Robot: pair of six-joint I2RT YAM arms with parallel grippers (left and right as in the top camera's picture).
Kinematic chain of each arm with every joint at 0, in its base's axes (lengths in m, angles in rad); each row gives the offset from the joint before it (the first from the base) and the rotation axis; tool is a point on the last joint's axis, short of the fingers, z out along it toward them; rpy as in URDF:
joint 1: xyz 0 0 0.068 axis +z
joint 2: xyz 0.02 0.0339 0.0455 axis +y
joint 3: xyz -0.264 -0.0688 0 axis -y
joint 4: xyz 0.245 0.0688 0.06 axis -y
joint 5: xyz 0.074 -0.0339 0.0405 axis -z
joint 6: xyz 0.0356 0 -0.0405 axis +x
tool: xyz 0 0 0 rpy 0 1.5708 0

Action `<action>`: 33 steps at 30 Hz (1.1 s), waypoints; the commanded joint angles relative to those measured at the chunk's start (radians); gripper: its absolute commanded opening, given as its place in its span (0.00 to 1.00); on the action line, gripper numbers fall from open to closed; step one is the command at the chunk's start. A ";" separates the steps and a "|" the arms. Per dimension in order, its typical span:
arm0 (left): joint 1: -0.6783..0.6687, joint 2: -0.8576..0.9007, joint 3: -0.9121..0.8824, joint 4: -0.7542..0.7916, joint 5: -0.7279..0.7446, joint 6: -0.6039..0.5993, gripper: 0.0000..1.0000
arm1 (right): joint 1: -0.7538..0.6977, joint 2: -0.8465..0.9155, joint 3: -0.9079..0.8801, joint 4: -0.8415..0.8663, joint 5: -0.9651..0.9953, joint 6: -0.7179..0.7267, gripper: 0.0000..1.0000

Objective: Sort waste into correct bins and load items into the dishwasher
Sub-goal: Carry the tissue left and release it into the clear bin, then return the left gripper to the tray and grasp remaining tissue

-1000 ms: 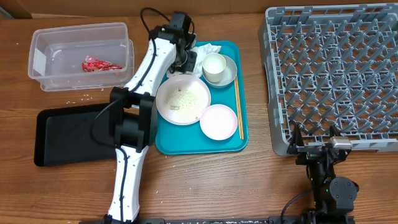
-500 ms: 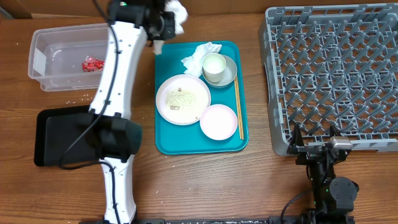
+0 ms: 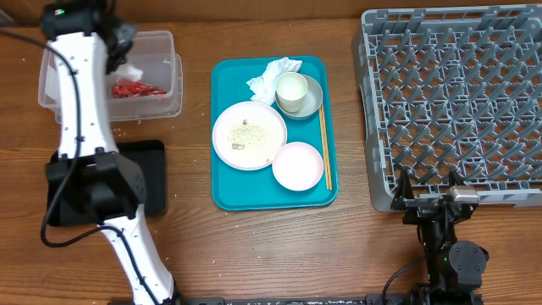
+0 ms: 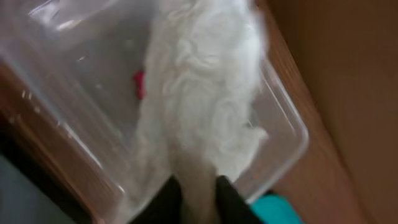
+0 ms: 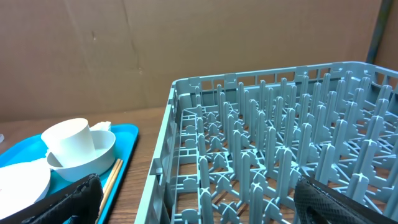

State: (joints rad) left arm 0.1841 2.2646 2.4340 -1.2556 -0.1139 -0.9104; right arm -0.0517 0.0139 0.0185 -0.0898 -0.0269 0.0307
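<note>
Entry: crumpled white napkin between the left gripper's narrowly parted fingers, hold unclear; we open fully over the 10 o'clock clear tub, inside its rim.

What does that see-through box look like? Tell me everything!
The clear plastic tub is a see-through rectangle with rounded corners and an open top. It sits flat on the wooden table, at the back left. A red wrapper lies inside. The left end effector holds a white napkin over it.

Two plates, two napkins, one cup
</note>
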 commanded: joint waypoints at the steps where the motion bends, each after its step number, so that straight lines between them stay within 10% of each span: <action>1: 0.039 -0.007 -0.030 0.018 -0.015 -0.195 0.41 | 0.000 -0.011 -0.010 0.007 0.000 0.007 1.00; 4: 0.060 -0.007 -0.037 0.035 0.028 -0.201 1.00 | 0.000 -0.011 -0.010 0.007 0.000 0.007 1.00; 9: 0.066 -0.007 -0.037 0.036 0.090 -0.146 1.00 | 0.000 -0.011 -0.010 0.007 0.000 0.007 1.00; 19: -0.055 -0.007 -0.037 0.129 0.502 0.393 0.93 | 0.000 -0.011 -0.010 0.007 0.000 0.007 1.00; 33: -0.359 0.086 -0.038 0.238 0.256 0.577 0.74 | 0.000 -0.011 -0.010 0.007 0.000 0.007 1.00</action>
State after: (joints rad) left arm -0.1673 2.2852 2.3997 -1.0332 0.1955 -0.3985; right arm -0.0517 0.0139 0.0185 -0.0895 -0.0273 0.0307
